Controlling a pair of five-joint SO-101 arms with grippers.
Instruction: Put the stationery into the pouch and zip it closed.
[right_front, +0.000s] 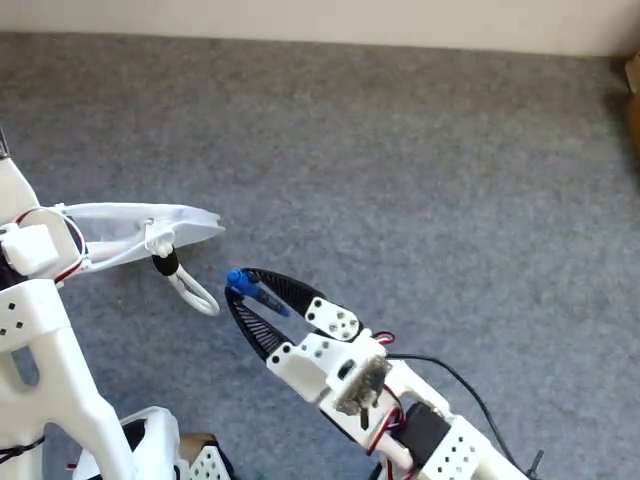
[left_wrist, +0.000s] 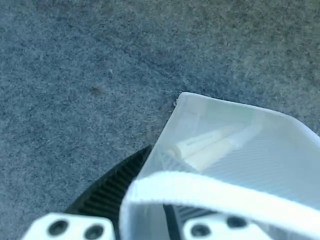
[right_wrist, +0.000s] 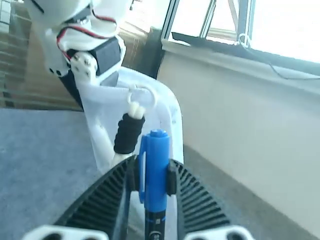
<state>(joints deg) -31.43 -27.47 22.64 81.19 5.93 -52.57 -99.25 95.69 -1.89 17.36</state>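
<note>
The left end effector (left_wrist: 160, 170) pinches the pouch (right_front: 140, 225) (something pale already inside). The right end effector (right_front: 240, 290) grips a blue pen (right_wrist: 152, 150); zipping remains.

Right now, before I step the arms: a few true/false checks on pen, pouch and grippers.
1. The right gripper holds a blue pen. True.
2. The pouch lies loose, with no gripper on it. False: the left gripper holds it.
3. The pen is inside the pouch. False: it is clamped in the right gripper, outside the pouch and close to it.
4. A pale item lies inside the pouch. True.
</note>
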